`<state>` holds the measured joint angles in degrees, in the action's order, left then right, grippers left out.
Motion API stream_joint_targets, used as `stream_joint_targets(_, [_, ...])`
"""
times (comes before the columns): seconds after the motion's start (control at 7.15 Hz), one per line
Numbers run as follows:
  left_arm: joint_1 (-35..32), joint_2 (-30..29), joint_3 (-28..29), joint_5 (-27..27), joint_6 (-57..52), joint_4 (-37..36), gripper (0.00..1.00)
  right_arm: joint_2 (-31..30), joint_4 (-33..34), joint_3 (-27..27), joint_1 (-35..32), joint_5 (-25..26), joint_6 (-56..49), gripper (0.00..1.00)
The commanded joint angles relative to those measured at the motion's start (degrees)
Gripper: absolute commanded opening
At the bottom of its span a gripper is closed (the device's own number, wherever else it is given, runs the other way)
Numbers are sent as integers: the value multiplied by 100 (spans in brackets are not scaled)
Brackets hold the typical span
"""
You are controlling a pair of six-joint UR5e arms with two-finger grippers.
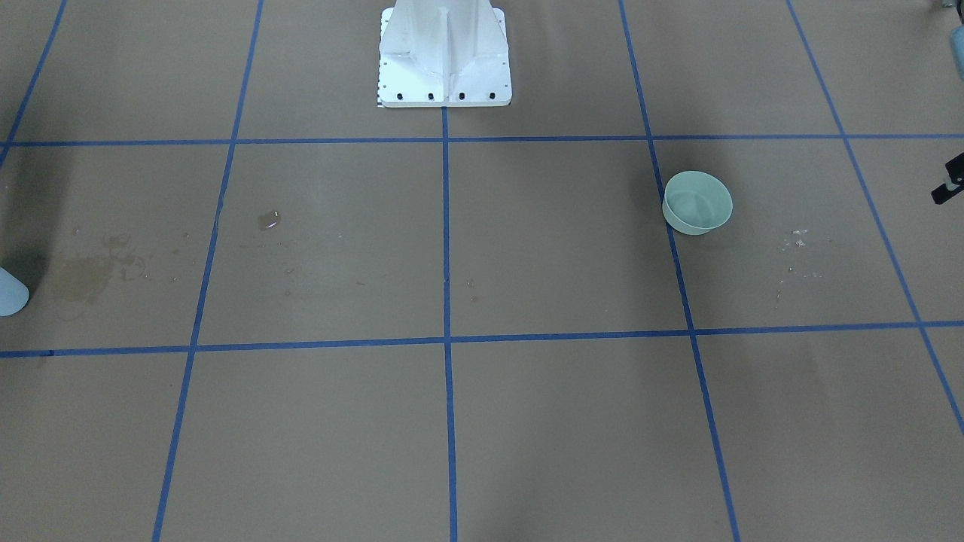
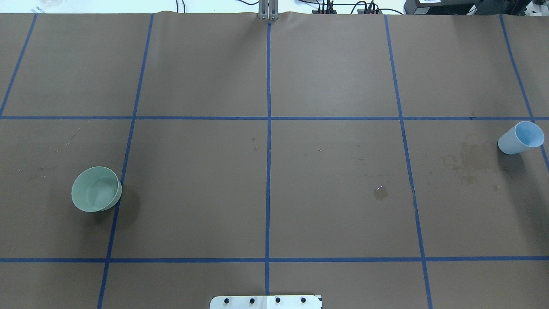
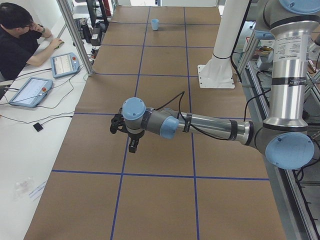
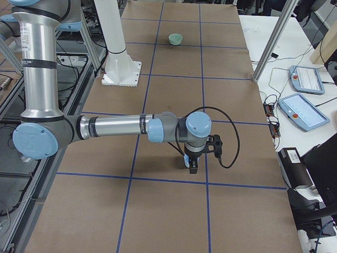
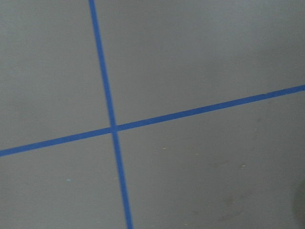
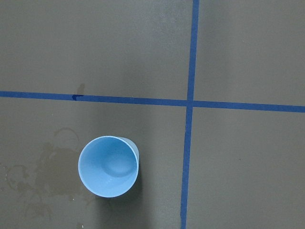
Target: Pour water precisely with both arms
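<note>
Seemingly unstarted: pale blue plastic cup [image 6: 108, 166] and mint-green plastic bowl [image 2: 95, 189] stand ungrasped, well apart. State of left fingers [image 3: 133, 146] and right fingers [image 4: 193, 167]: cannot tell.

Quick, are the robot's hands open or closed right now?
Left gripper: cannot tell, open or closed.
Right gripper: cannot tell either; the blue cup stands free, not gripped.

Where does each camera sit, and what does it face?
Front-facing: across the table, facing the white pedestal base.
Overhead: behind the robot, looking down; base plate only.
Exterior left: table end; left arm near.
Exterior right: opposite end; right arm near.
Left wrist: down on blue tape lines.
Right wrist: down into pale blue plastic cup.
Shared: front-facing and overhead both show the round green bowl.
</note>
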<state>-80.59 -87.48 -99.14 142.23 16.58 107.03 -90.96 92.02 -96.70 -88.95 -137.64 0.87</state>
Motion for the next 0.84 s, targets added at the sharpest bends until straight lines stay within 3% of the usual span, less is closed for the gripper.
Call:
stream_joint_targets(0.0, [1224, 492, -17, -892, 2270, 2005, 99, -18, 0, -7, 0, 0, -8, 99])
stream_joint_targets(0.42, [2912, 636, -849, -1590, 4488, 2261, 99, -36, 0, 11, 0, 9, -17, 99])
stream_joint_targets(0.7, [3434, 644, -870, -1952, 4853, 2261, 99, -45, 0, 45, 0, 9, -25, 99])
